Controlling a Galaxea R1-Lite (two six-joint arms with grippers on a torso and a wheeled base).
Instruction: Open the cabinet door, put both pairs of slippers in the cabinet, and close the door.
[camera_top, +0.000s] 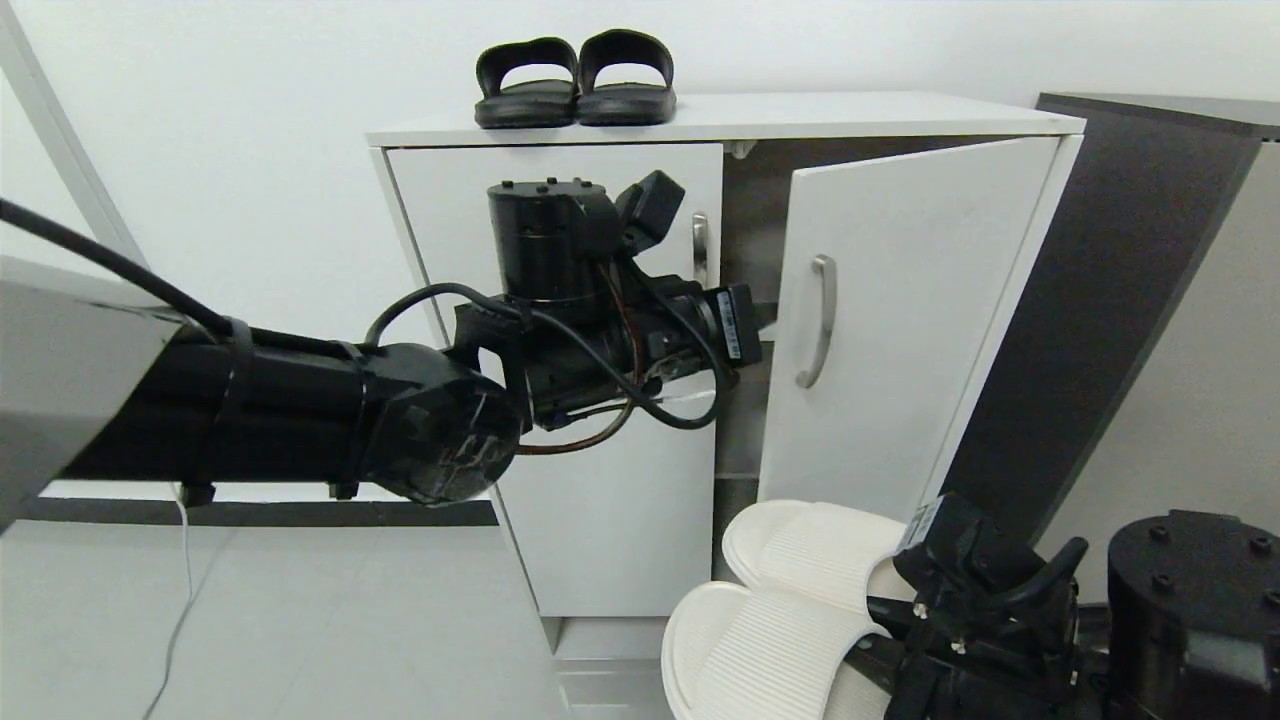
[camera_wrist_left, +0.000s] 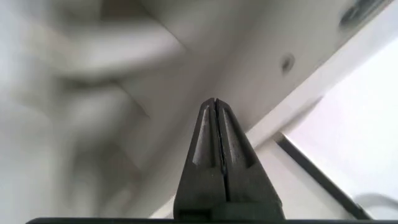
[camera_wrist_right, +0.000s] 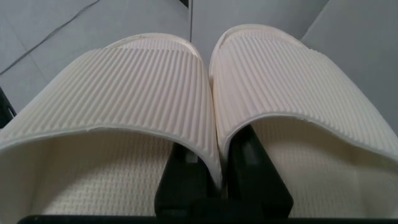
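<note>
Right hand (camera_wrist_right: 216, 177): nearest and lowest, on the robot's right. Its fingers are pinched on the white slippers (camera_top: 760, 640), nipping the two inner strap walls where the pair meets.
White slippers: two, one pair, side by side and touching. They have ribbed cream straps and dimpled insoles. Their heels are at the hand and their toes point to the robot's left, just before the foot of the right door (camera_top: 900, 300).
Floor (camera_top: 300, 620): pale glossy tiles, with open room left of the cabinet. One thin cable (camera_top: 185, 590) trails across it there.
Left hand (camera_wrist_left: 215, 115): its fingers are pressed flat together and hold nothing. It is close behind the free edge of the right door.
Left arm (camera_top: 300, 420): it crosses in front of the left door (camera_top: 450, 200) at mid-height. Its wrist end is at the gap (camera_top: 745, 250).
Doors: two, white, each with one upright metal handle. The left door is shut. The right door is swung partway out, with its free edge towards the robot.
Gap: a narrow dark slot between the two door edges, running top to bottom.
Cabinet: one, white, standing against a white wall. A dark panel (camera_top: 1100, 280) stands just beside it on the right, close behind the open door.
Black slippers (camera_top: 575, 85): two, one pair, on the cabinet top near its left end. They sit side by side and touching, with wide arched bands, and are well apart from both hands.
</note>
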